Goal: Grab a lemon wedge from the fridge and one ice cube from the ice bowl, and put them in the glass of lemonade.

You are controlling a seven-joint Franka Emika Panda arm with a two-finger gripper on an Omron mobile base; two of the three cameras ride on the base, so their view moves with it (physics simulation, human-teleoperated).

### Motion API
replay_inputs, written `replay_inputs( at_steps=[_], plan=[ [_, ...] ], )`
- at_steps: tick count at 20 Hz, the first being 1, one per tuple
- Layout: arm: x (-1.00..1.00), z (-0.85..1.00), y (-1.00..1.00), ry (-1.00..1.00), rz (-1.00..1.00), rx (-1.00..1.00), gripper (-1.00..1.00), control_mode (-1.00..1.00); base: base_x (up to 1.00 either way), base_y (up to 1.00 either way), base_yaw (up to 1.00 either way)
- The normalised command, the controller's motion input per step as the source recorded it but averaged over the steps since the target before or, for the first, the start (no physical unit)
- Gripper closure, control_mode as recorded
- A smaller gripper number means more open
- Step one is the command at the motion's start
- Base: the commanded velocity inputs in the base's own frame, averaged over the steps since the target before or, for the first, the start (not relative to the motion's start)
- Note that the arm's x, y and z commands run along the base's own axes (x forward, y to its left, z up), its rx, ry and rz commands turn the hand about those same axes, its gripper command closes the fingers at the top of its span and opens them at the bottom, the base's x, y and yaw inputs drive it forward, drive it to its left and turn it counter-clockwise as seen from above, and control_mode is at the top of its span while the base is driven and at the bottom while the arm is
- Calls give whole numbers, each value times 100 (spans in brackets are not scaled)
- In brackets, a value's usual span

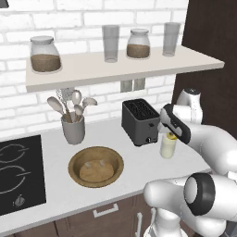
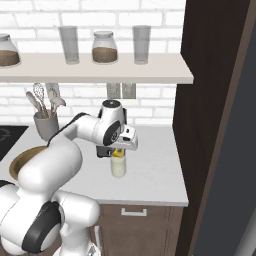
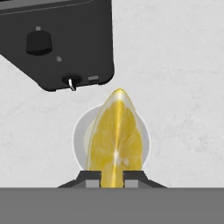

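Observation:
My gripper is shut on the lemon wedge, a bright yellow slice held straight above the glass of lemonade. On the counter the glass stands just right of the toaster, with the wedge at its mouth under my gripper. From the right side the wedge hangs right over the glass. The ice bowl, wide and wooden, sits to the left with pale cubes in it; its edge peeks out behind my arm.
A black toaster stands close behind the glass. A grey utensil cup is at the back left, a stovetop further left. A shelf with jars and tall glasses hangs overhead. A dark tall panel bounds the counter's right.

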Motion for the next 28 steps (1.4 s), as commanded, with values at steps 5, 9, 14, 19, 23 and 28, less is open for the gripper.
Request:
replay_inputs(
  at_steps=[5,9,14,19,23,28],
  plan=[
    [0,2,0,1,0,0,100,-100,0,0,0],
    [1,17,0,0,0,0,100,-100,0,0,0],
    [9,8,0,0,0,0,100,-100,0,0,0],
    [9,-6,0,1,0,0,100,-100,0,0,0],
    [0,-10,0,0,0,0,100,-100,0,0,0],
    [0,-17,0,0,0,0,100,-100,0,0,0]
  ],
)
